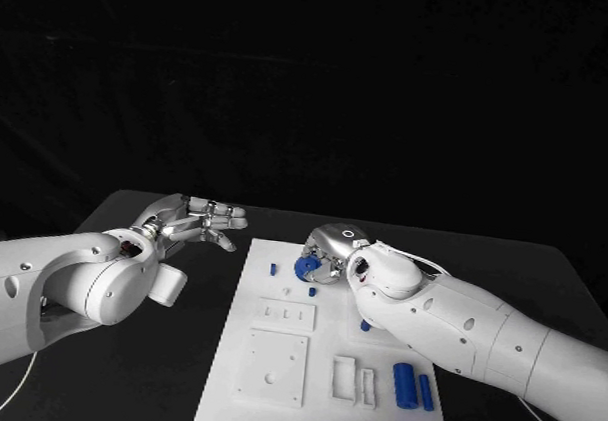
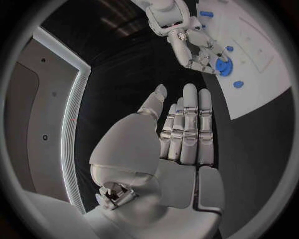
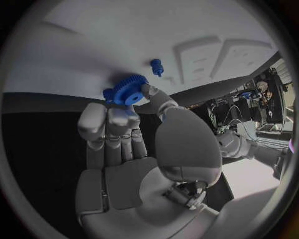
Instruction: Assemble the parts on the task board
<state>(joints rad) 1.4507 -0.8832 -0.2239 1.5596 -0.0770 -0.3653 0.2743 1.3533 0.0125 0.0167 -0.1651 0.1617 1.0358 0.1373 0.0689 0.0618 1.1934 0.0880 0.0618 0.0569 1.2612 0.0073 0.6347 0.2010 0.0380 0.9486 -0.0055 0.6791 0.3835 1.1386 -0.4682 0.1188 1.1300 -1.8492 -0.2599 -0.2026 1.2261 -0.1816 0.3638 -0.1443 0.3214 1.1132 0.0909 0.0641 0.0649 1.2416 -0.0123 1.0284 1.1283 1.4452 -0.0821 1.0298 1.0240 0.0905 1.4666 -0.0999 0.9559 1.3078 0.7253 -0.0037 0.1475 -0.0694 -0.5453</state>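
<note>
Right hand (image 3: pixel 134 144) pinches blue gear (image 3: pixel 129 89) at task board (image 1: pixel 319 393) far end; head view hides grip. Left hand (image 2: pixel 181 134) open flat, holds nothing.

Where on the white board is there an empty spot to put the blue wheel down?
The task board has bare room along its near edge, below the square plate, and at its far corner near the right hand, which holds the blue gear. It is crowded mid-board, around the slotted plates and two blue cylinders. The left hand is off the board.
</note>
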